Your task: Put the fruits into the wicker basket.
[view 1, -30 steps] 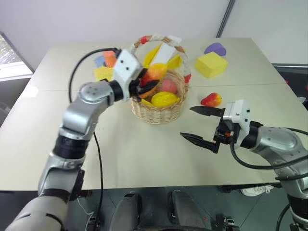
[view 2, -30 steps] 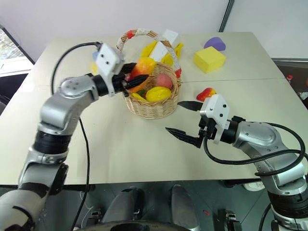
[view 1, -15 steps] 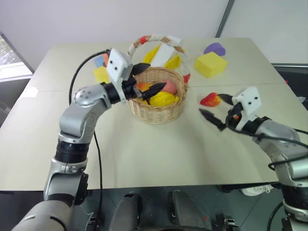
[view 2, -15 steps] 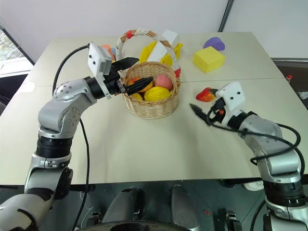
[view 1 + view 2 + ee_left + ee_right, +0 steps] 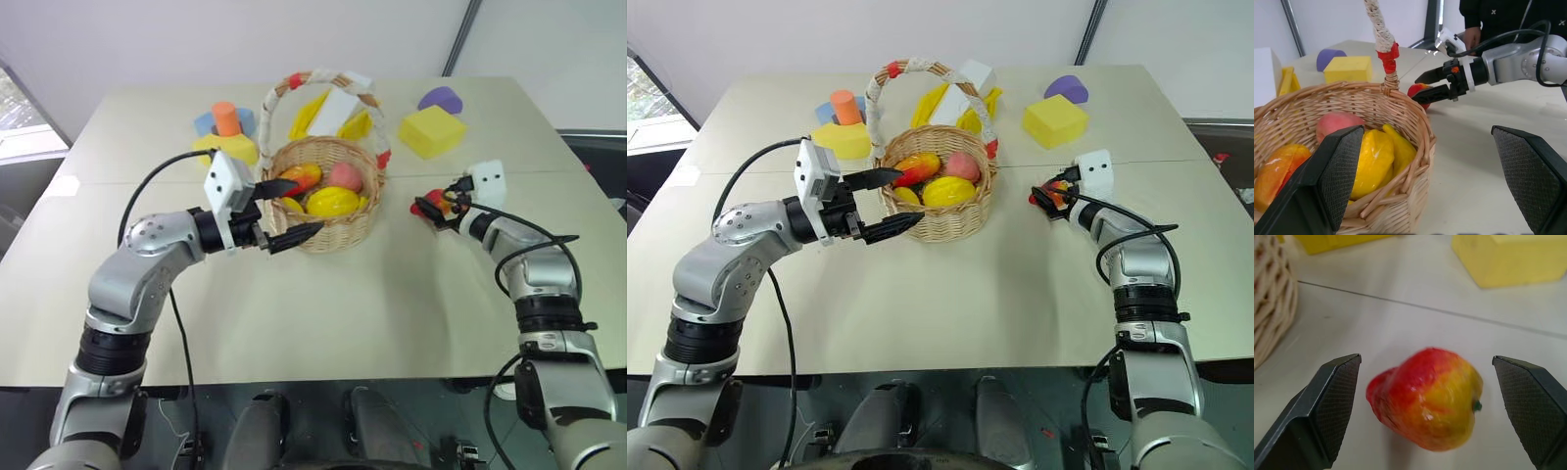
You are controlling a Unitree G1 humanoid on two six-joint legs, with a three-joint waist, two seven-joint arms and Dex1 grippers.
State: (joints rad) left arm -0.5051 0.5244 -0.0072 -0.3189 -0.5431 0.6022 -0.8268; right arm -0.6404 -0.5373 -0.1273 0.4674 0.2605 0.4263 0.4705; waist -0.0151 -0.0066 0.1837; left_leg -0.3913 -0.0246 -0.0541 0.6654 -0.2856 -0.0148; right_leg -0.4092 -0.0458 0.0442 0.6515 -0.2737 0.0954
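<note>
The two head views look forward and down over the table [image 5: 323,323] from above, sharing almost the same scene. The left wrist view sits low and close beside the wicker basket [image 5: 1400,122], facing across it. The right wrist view looks closely at the red-and-yellow fruit [image 5: 1425,399]

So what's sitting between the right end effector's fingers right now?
The red-and-yellow fruit lies on the table between the open right end effector's fingers; the right wrist view shows gaps either side.
</note>
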